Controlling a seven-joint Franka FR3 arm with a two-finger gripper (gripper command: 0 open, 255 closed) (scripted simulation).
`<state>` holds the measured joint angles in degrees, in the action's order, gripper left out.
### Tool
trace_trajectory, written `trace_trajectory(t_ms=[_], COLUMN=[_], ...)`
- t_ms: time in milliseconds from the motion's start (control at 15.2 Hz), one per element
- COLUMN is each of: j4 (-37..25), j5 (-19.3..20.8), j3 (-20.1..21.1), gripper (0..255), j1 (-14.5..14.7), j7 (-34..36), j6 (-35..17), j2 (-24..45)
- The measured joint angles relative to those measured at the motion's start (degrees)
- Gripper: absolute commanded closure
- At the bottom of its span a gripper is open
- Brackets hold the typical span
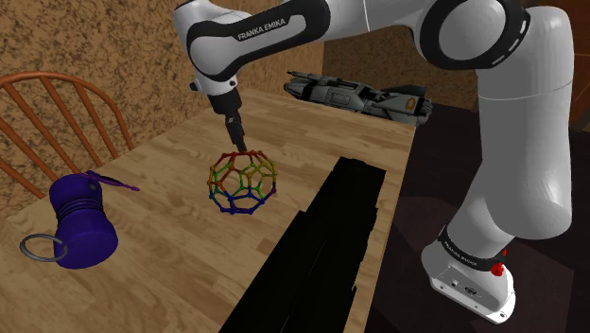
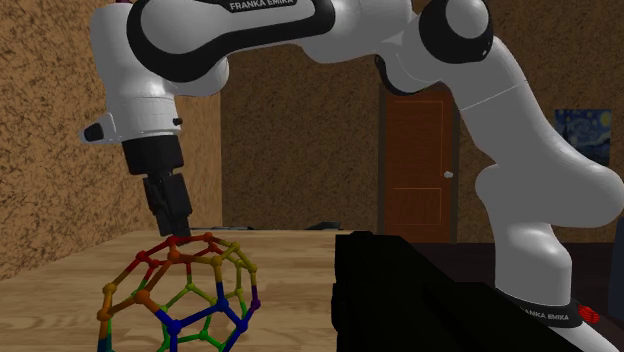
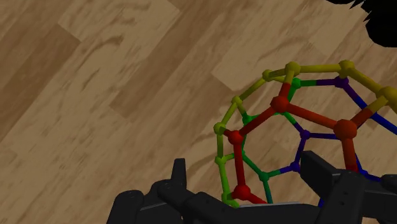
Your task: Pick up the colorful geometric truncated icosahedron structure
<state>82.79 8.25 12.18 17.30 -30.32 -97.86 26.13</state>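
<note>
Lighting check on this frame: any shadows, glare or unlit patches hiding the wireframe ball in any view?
Shoulder view: the table is evenly lit, the wireframe ball casts no evident shadow, and a flat black block carries no shading. Second exterior view: dimmer, ball colours readable. Wrist view: dim, struts clear between the fingers of the open gripper.

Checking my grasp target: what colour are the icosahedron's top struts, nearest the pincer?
Red and orange struts, clearest in the wrist view.
</note>
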Motion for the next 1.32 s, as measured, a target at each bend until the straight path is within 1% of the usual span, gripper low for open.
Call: trace_trajectory(t_ms=[330, 396, 660, 792, 990, 1056, 1122, 1320], j4=[1.6, 1.8, 6.1, 9.3, 12.0, 7.1, 4.9, 1.4], j5=[0.4, 0.4, -0.2, -0.1, 0.6, 0.6, 0.5, 0.3], j3=[-0.2, -0.3, 0.1, -0.1, -0.2, -0.2, -0.1, 0.1], gripper=[0, 255, 255, 255, 255, 255, 255, 255], j1=[0.1, 0.1, -0.3, -0.7, -1.3, -0.7, -0.3, 0.2], j7=[0.5, 0.5, 0.1, 0.0, -0.3, 0.0, 0.2, 0.3], j6=[-3.2, -3.4, -5.6, -6.8, -7.0, -5.3, -4.4, -1.8], j2=[-0.5, -0.6, -4.4, -4.2, -5.7, -2.2, -0.7, 1.2])
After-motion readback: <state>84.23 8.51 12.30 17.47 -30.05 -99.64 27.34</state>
